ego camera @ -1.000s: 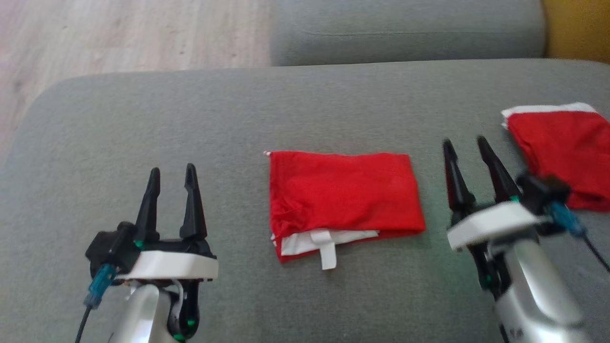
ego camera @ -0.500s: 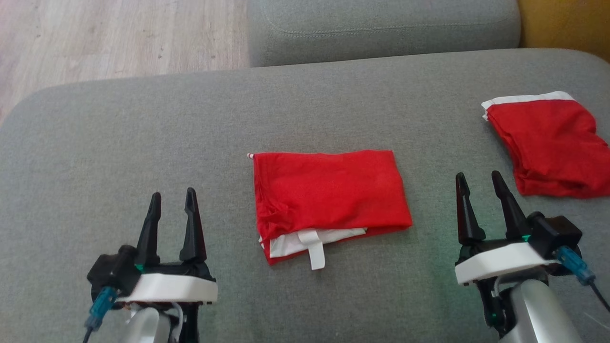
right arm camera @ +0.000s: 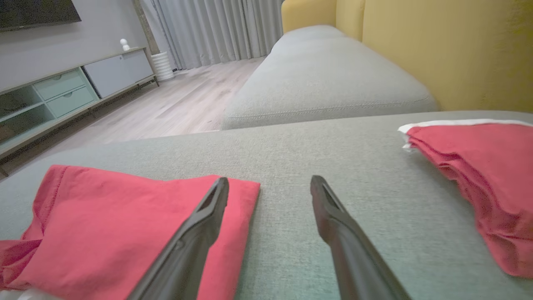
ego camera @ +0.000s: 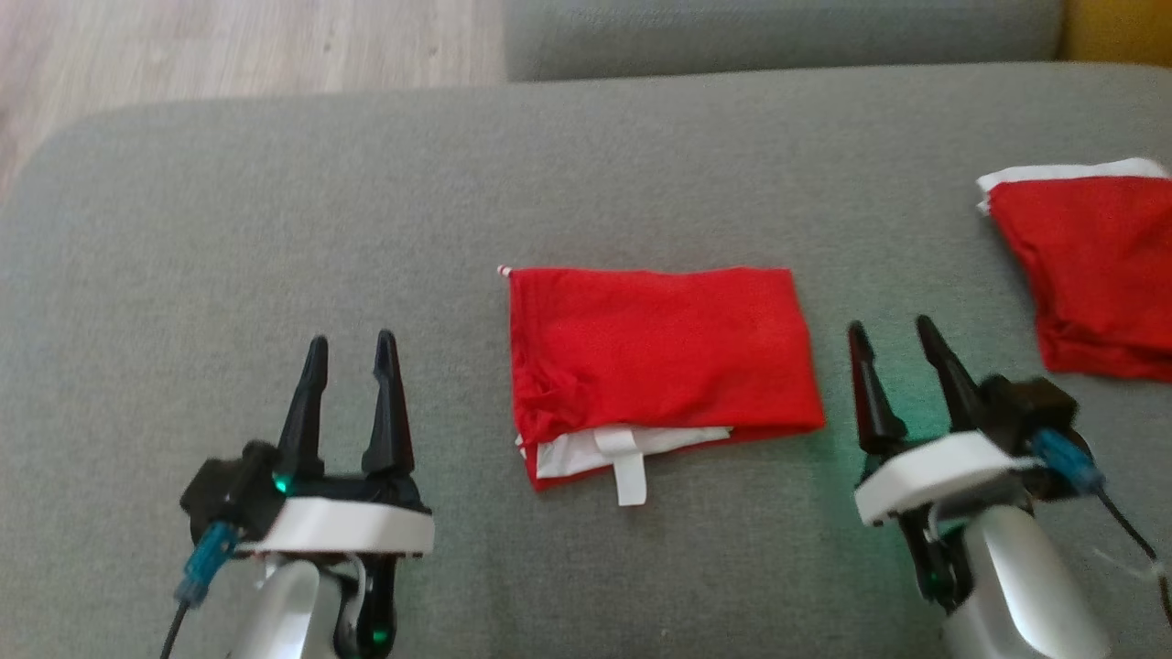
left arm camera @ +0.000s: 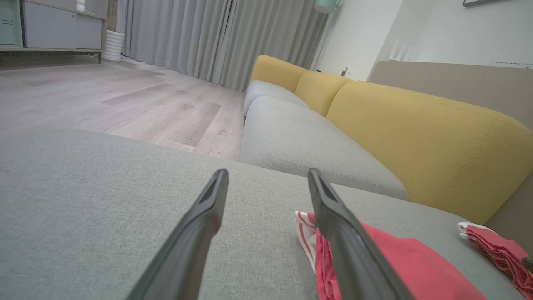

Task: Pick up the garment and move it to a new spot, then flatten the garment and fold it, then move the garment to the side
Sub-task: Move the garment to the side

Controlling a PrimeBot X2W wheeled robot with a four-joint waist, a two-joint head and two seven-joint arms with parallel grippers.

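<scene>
Though both arms hover with nothing in them, the work looks nearly done from where I stand. Across the wide grey sofa cushion [ego camera: 275, 229] lies the red garment [ego camera: 659, 348], dead centre, folded into a neat rectangle with white lining peeking out along its six o'clock edge. Well off at its three o'clock sits a second red garment [ego camera: 1099, 265], also folded, with a white band along its twelve o'clock edge. The left gripper [ego camera: 351, 339] hangs at eight o'clock from the central garment, well apart from it, fingers spread wide and holding nothing. The right gripper [ego camera: 888, 325] stands just beside the fold's right edge, at about four o'clock, likewise wide and empty. I'd judge the flattening and folding finished, with only the shift to the side left. That calls for a gripper to come down on one edge, pinch through every layer so the fold does not spill open, then carry it aside. A small white tab [ego camera: 629, 467] dangles at six o'clock; no writing on it can be read.
</scene>
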